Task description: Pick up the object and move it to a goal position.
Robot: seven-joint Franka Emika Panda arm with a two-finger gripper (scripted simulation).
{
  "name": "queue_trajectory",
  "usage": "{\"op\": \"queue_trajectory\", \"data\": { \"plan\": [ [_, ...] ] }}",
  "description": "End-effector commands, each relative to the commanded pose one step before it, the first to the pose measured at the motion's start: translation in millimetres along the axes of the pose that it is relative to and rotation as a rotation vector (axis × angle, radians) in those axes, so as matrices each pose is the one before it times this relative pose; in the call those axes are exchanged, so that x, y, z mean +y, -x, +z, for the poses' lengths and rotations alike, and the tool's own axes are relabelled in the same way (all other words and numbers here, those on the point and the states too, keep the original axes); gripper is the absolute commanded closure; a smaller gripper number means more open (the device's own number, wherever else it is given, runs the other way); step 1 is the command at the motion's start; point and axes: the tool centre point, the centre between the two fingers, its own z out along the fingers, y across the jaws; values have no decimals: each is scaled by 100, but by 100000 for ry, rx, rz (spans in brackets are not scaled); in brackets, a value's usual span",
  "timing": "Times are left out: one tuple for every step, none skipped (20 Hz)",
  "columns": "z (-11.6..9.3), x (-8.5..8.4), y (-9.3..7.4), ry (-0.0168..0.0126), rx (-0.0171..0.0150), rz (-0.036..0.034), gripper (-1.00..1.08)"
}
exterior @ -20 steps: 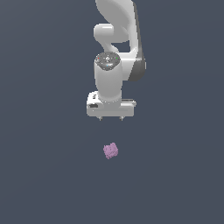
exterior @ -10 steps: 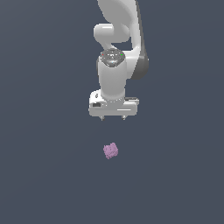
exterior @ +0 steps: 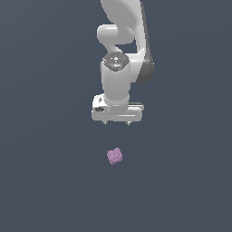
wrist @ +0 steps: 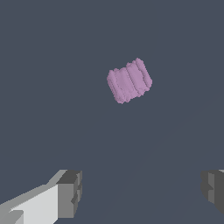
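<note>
The white arm (exterior: 123, 54) reaches down over a plain dark grey floor (exterior: 45, 181). Its gripper (exterior: 117, 123) hangs above the floor with fingers (wrist: 70, 193) spread wide and nothing between them. The pink-purple lump (exterior: 114, 156) lies on the floor, apart from the fingertips and not touched.
</note>
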Motion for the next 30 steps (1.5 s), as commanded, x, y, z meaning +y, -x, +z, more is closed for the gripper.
{"op": "queue_trajectory", "data": {
  "plan": [
    [170,41,-274,-75,-64,2844,-92],
    [81,14,-141,-35,-21,1425,-92],
    [88,13,-152,-36,-23,1540,-92],
    [97,12,-165,-37,-26,1679,-92],
    [106,10,-178,-37,-28,1815,-92],
    [114,8,-189,-36,-30,1940,-92],
    [123,5,-202,-35,-31,2072,-92],
    [132,0,-214,-33,-33,2209,-92],
    [142,-5,-227,-31,-34,2353,-92],
    [152,-10,-239,-27,-35,2494,-92],
    [163,-17,-251,-23,-35,2634,-92],
    [173,-25,-262,-18,-34,2769,-92],
    [179,-33,-266,-12,-33,2840,-92],
    [181,-41,-264,-6,-30,2839,-92],
    [183,-49,-260,0,-26,2834,-92],
    [185,-56,-257,6,-22,2829,-92],
    [186,-62,-253,12,-18,2824,-92],
    [188,-70,-248,17,-14,2817,-92],
    [189,-77,-244,22,-10,2812,-92],
    [191,-84,-239,26,-5,2806,-92],
    [192,-90,-235,31,0,2800,-92],
    [194,-97,-230,35,5,2794,-92],
    [195,-102,-224,38,10,2789,-92],
    [196,-109,-218,42,16,2781,-92],
    [198,-115,-213,45,22,2775,-92],
    [199,-121,-207,47,27,2768,-92],
    [200,-126,-201,50,33,2762,-92],
    [201,-132,-194,52,39,2755,-92],
    [202,-137,-188,53,45,2748,-92],
    [204,-141,-181,54,51,2742,-92]
  ]
}}
